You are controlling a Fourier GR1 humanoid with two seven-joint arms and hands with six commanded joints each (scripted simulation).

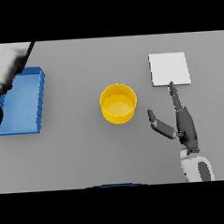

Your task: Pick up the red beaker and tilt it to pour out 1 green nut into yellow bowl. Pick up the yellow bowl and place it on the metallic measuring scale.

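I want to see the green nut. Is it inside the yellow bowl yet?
No, the yellow bowl looks empty. It stands upright, and only its plain yellow bottom shows inside, with nothing green in it.

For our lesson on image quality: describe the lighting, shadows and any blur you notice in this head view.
Head view: lighting is even and flat, without glare; the yellow bowl casts hardly any shadow on the grey table; the right hand is slightly soft-edged; the left arm at the upper-left corner looks blurred.
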